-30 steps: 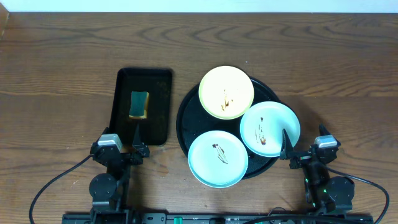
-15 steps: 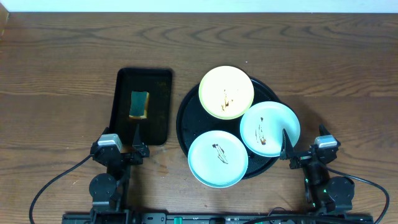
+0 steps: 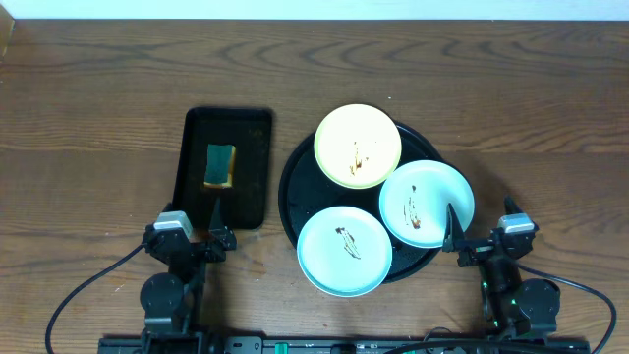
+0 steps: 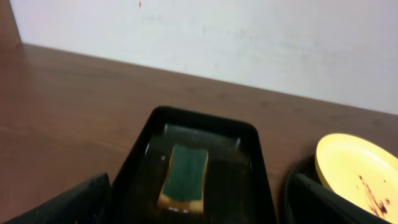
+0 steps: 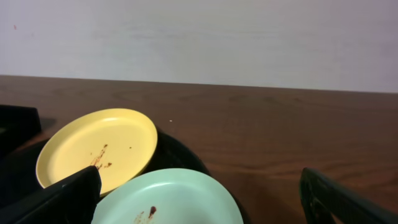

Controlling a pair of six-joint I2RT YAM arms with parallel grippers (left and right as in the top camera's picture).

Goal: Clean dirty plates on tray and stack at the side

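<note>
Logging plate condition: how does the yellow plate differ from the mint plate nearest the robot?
Colour: the yellow plate is pale yellow, the near mint plate pale mint-blue. Place: the yellow plate sits at the far edge of the round black tray, the near mint plate at its near edge. Smears: the yellow plate's look more spread than the near mint plate's short streak. Both are round, shallow, flat and dirty.
</note>
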